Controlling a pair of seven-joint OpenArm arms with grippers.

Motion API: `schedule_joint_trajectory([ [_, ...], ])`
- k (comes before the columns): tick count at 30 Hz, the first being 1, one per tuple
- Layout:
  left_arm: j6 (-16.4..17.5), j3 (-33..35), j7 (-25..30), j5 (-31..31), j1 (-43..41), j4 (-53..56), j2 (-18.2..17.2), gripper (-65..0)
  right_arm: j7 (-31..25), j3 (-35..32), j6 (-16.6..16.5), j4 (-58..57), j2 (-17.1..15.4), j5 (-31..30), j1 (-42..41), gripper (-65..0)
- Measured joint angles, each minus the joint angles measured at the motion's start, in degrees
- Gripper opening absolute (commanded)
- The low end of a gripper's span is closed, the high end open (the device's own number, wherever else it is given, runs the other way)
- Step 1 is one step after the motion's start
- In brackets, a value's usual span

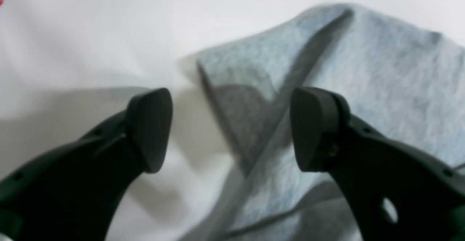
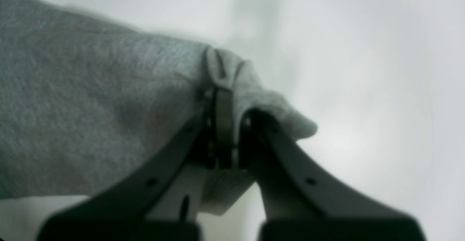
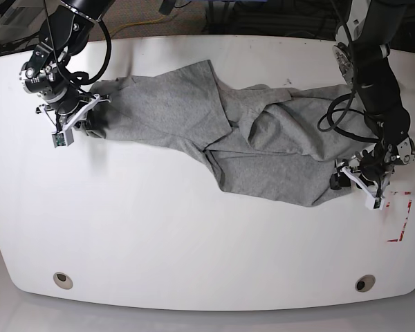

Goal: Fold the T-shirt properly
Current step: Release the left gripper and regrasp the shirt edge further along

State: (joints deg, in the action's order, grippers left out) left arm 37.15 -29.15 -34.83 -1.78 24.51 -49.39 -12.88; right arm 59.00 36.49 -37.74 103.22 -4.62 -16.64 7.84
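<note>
The light grey T-shirt (image 3: pixel 249 145) lies crumpled and stretched sideways across the white table (image 3: pixel 159 228); no lettering shows. In the base view my right gripper (image 3: pixel 88 119) is at the shirt's left end. The right wrist view shows the gripper (image 2: pixel 227 124) shut on a bunched edge of the shirt (image 2: pixel 91 106). My left gripper (image 3: pixel 342 181) is at the shirt's lower right corner. In the left wrist view the gripper (image 1: pixel 230 130) is open, with its jaws either side of a folded edge of the shirt (image 1: pixel 363 70), just above it and holding nothing.
Red tape marks (image 3: pixel 401 225) lie on the table right of my left gripper. Two round holes (image 3: pixel 63 279) (image 3: pixel 364 283) sit near the table's front edge. Cables run behind the far edge.
</note>
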Motion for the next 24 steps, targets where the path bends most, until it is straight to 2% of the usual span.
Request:
schedule_joint_trajectory([
  [4,-0.02,-0.31,0.59,-0.48,2.1,3.28,0.5,-18.1,-0.02,0.0,-0.02,0.0,-0.02,-0.04,-0.02,-65.0],
  [6,0.0,-0.31,1.55,-0.9,2.67,4.66,0.92,-20.6,-0.02,0.0,-0.02,0.0,0.0,-0.04,0.0,-65.0],
  [15,-0.04,-0.26,3.67,-0.79,2.29,5.68,0.98,-52.1,-0.02,0.0,0.0,0.0,0.0,-0.04,0.0,-65.0],
  [21,-0.07,-0.22,3.56,-0.63,2.16,5.75,1.07,-64.3,-0.02,0.0,-0.02,0.0,0.0,-0.04,0.0,-65.0],
  [24,-0.07,-0.2,3.37,-0.63,2.14,5.79,0.92,-63.9,-0.02,0.0,-0.02,0.0,0.0,-0.02,0.0,-65.0],
])
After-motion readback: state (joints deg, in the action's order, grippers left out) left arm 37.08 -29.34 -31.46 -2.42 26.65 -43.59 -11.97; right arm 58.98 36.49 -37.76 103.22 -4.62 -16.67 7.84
